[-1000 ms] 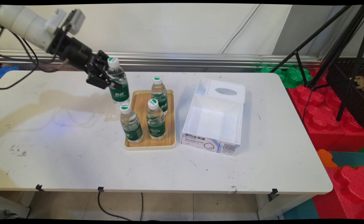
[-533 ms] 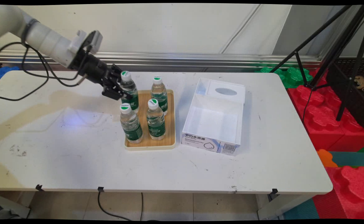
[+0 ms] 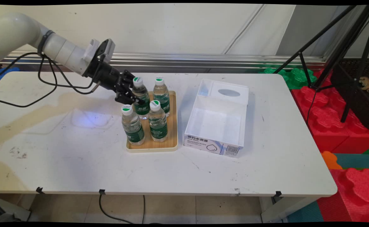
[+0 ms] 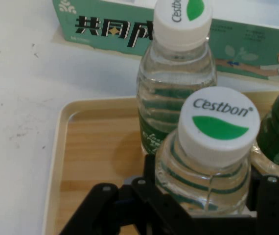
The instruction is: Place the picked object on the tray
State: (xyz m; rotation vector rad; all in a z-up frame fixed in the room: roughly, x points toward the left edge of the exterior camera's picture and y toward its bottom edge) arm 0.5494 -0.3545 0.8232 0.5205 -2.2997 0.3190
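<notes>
Lettering "Cestbon" crowns the white cap of the clear green-labelled plastic water bottle [image 4: 213, 161] pinched by the black two-finger gripper [image 3: 133, 97] over the rectangular wooden tray's [image 3: 172, 126] far-left corner, where three similar bottles stand; beside it lies an open white cardboard box [image 3: 217, 121], Chinese-printed.

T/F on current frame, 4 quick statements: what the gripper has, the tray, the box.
1. The black two-finger gripper is shut on a clear plastic water bottle with a white cap. True.
2. That bottle is over the bare white table, left of the tray. False: it is over the wooden tray.
3. Three other bottles stand upright on the tray. True.
4. The open white cardboard box holds a bottle. False: it is empty.
</notes>
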